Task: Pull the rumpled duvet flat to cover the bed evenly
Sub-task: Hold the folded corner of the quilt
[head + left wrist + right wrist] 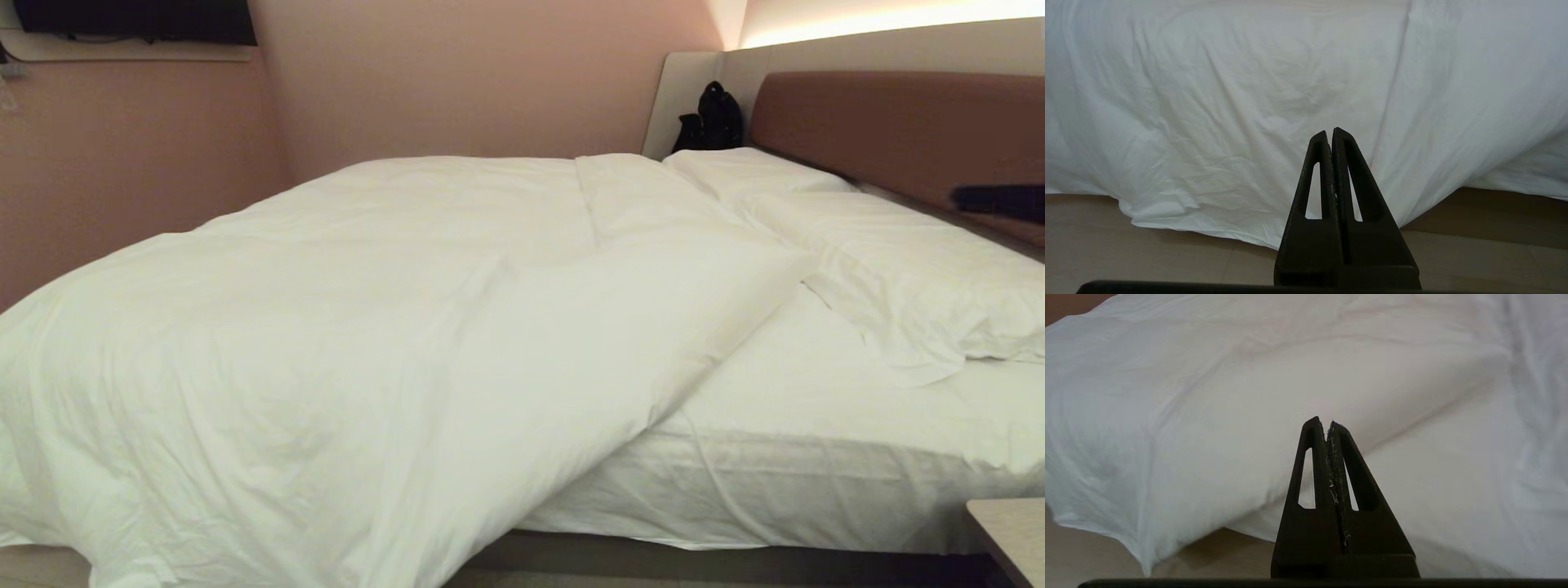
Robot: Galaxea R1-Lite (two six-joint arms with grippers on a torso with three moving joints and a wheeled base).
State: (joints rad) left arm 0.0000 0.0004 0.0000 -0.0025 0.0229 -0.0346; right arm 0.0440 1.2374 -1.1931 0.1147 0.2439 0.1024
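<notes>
The duvet point(351, 343) is thick, puffy white cloth with soft creases, lying askew across the bed point(816, 441); one edge runs diagonally, baring smooth fitted sheet near two plump pillows point(898, 261), and a corner drapes over the side to the floor point(1147, 257). The left tool point(1329, 132) and right tool point(1323, 424), black tapered wedges, are both pressed closed, gripping nothing.

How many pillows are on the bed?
2. The far pillow lies by the black bag; the near pillow lies beside it, along the headboard. The duvet may hide more.
</notes>
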